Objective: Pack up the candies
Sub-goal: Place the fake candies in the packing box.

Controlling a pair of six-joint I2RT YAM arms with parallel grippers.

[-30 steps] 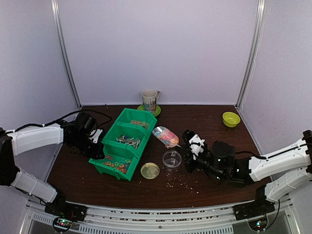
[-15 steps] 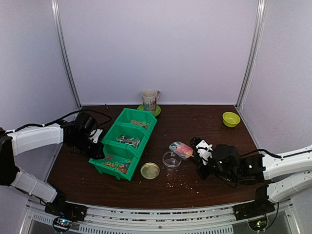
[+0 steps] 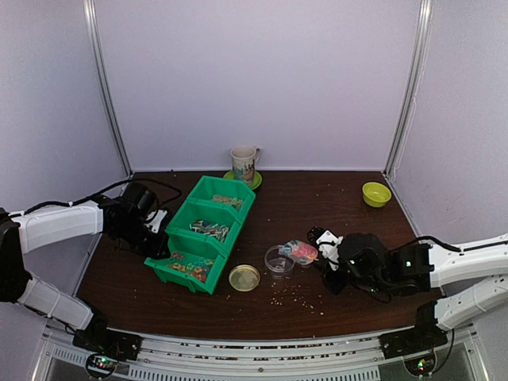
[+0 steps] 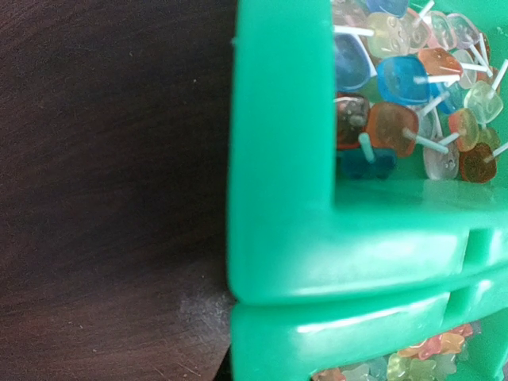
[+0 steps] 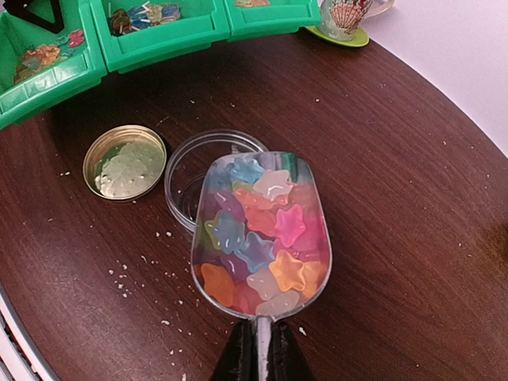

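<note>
The left gripper (image 3: 159, 246) was the hardest to read. Only the black tips of its fingers showed at the bottom edge of its own wrist view, which was filled by a corner of the green bin (image 4: 278, 198) and the dark table (image 4: 103, 175). From above it was only a dark shape against the bin's left wall. It was closed or all but closed, though whether it pinched that wall could not be told. The lollipops (image 4: 405, 87) in the bin ran off the top and right edges of that wrist view, and another compartment's contents were cut off at the bottom. The right gripper (image 5: 256, 343) showed only as black fingertips at the bottom edge of its wrist view, clamped on the thin handle of a clear scoop (image 5: 292, 163). The mug (image 5: 345, 14) was cut off at the top edge. The candies (image 5: 262, 238) were translucent star shapes in pink, orange, blue, purple, green and pale yellow, heaped to fill the scoop. They sat straight ahead of the right gripper's fingertips, beyond the handle, clear of the fingers. The scoop's front lip overlapped the near rim of the open clear jar (image 5: 189, 181); whether it touched could not be told. The gold lid (image 5: 125, 163) lay just left of the jar, among pale crumbs (image 5: 127, 274).
</note>
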